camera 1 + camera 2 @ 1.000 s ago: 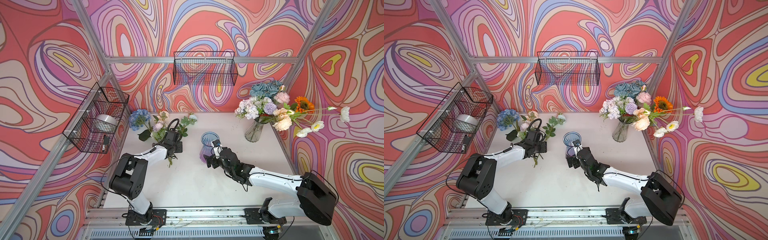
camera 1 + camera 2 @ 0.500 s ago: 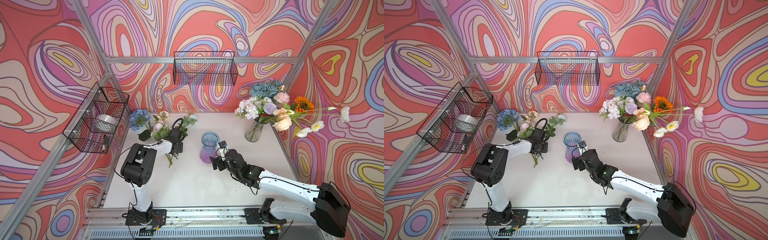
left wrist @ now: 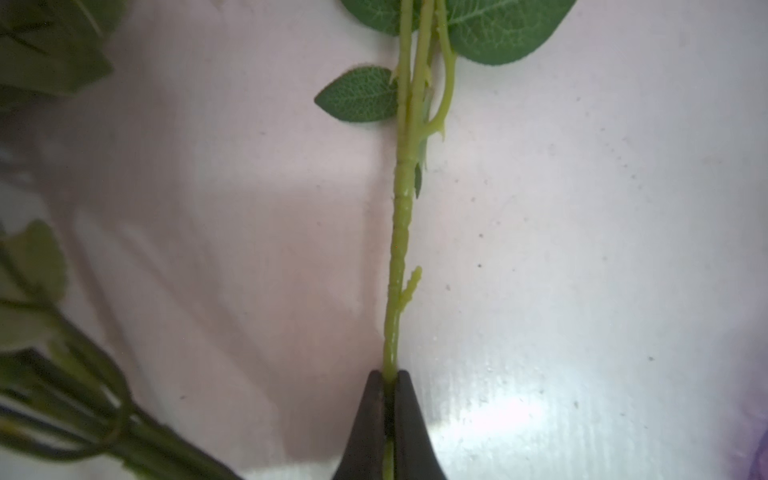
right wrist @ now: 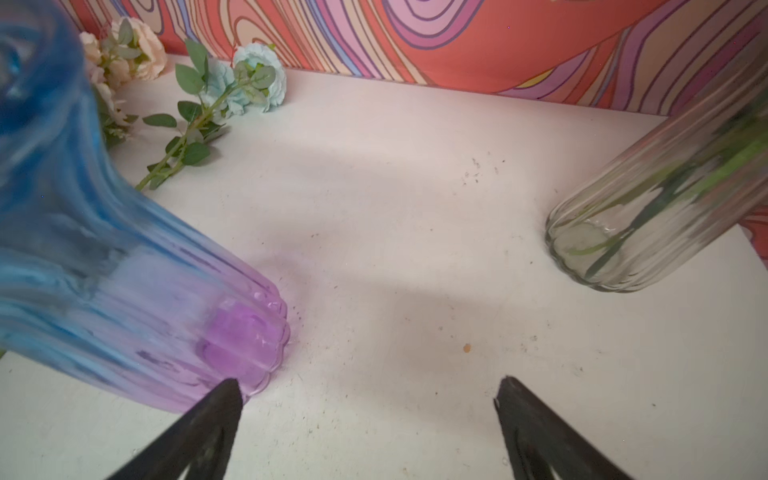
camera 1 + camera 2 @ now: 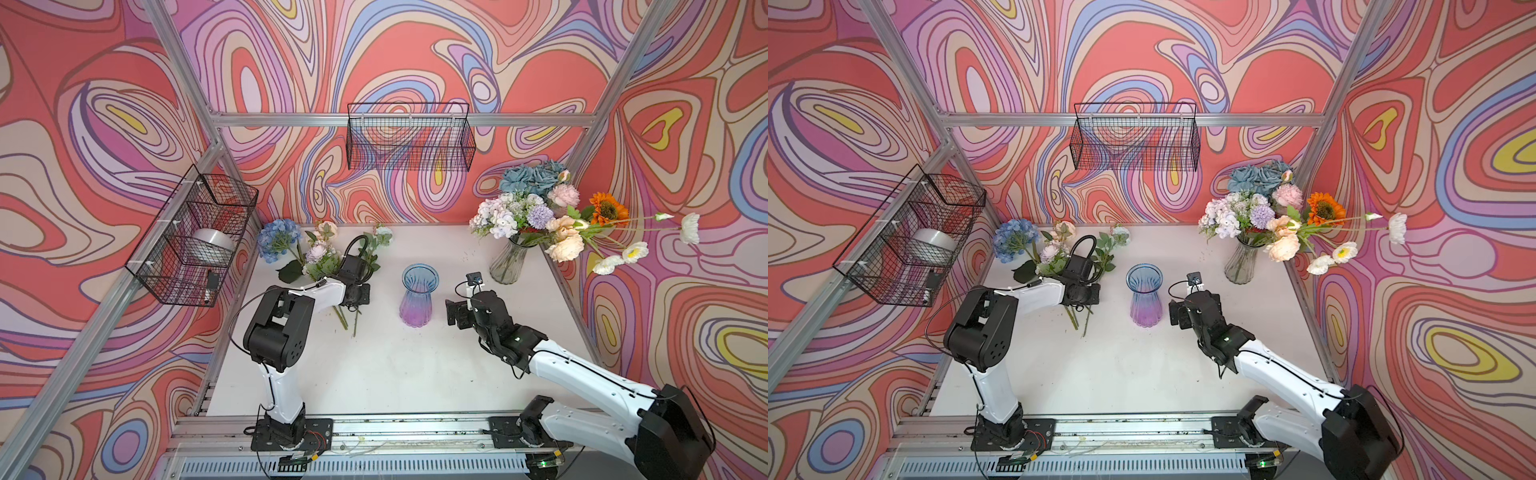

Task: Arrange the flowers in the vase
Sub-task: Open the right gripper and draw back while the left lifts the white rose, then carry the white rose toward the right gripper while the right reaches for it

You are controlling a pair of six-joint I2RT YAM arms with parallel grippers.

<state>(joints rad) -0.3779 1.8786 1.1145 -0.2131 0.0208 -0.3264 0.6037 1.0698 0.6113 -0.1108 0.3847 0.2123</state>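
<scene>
two wire baskets [image 5: 411,137] on swirl-patterned walls [image 5: 415,50]

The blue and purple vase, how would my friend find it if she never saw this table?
Look at the white table and go to its middle. The vase stands upright there, right of the loose flowers. Unlike the clear vase in the back right corner, full of blooms, it is empty, blue on top and purple below.
</scene>
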